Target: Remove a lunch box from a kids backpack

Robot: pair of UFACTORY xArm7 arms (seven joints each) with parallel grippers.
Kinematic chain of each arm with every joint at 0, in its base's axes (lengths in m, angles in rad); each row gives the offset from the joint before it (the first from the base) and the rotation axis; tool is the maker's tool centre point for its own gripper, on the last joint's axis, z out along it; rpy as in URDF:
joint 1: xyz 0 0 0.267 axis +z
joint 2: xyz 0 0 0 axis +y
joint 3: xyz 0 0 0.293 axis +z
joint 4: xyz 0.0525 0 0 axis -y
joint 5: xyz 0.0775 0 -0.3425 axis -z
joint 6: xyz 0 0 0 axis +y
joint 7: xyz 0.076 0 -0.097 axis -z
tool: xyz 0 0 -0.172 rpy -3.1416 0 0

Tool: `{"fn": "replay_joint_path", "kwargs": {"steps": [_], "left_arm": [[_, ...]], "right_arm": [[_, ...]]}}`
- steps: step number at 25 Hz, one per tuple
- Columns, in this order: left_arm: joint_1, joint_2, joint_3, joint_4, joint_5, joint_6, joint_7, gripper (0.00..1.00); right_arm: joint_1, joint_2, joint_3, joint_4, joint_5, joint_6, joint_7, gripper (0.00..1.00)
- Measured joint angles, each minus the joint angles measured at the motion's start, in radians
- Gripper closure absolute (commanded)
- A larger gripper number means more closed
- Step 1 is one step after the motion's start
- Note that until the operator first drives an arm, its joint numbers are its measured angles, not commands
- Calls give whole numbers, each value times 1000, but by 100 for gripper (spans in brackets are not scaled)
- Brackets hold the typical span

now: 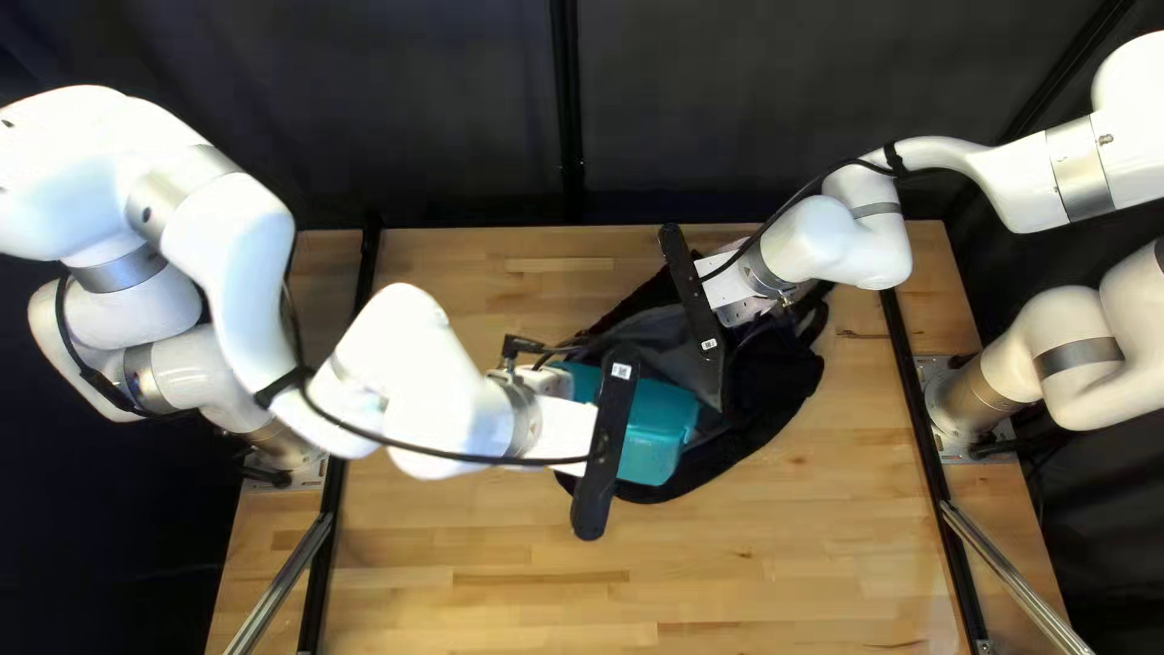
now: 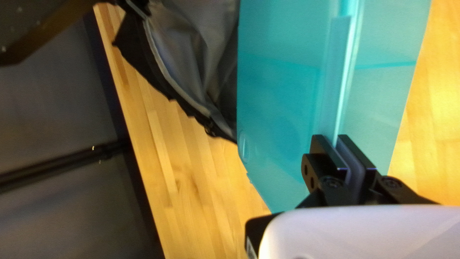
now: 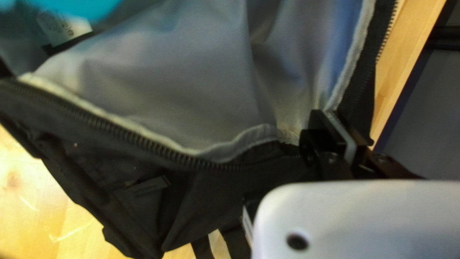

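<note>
The teal lunch box [image 1: 655, 431] lies near the middle of the table, at the open mouth of the black backpack [image 1: 776, 394], with part of it outside the bag; how much remains inside cannot be told. The left gripper [image 1: 564, 434] is closed on the box: in the left wrist view its two fingers pinch a raised ridge running along the box's translucent side. The bag's grey lining [image 2: 201, 43] hangs open just beside the box there. The right gripper [image 1: 728, 285] is clamped on the rim of the backpack's opening, its fingers close together on the fabric edge where the pale trim and black border meet. In the right wrist view, the lining spreads wide ahead of this gripper, a toothed zipper [image 3: 129, 139] runs along the opening's edge, and a white label [image 3: 64, 29] shows inside near a patch of teal. Black straps [image 3: 201, 247] trail over the wood beside the bag. Both arms reach inward over the pale wooden table [image 1: 485, 594], the left arm [image 1: 230, 255] with a black cable [image 1: 449, 459] looping along it, the right arm [image 1: 849, 243] coming over the bag's far side. A dark curtain [image 1: 461, 121] stands behind the table's far edge.
</note>
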Motion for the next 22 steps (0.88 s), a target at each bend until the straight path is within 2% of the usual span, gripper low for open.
{"fn": "replay_joint_path", "kwargs": {"steps": [7,13,17,22], "left_arm": [[-12,-33,-66,59,-27,148,-49,100],[7,39,-144,62,-33,340,-89,100],[58,155,-187,-4,-18,458,-114,100],[155,304,-208,-122,40,555,-129,100]], "right_arm": [[0,0,0,0,0,0,0,100],[0,0,0,0,0,0,0,100],[0,0,0,0,0,0,0,100],[0,0,0,0,0,0,0,100]]}}
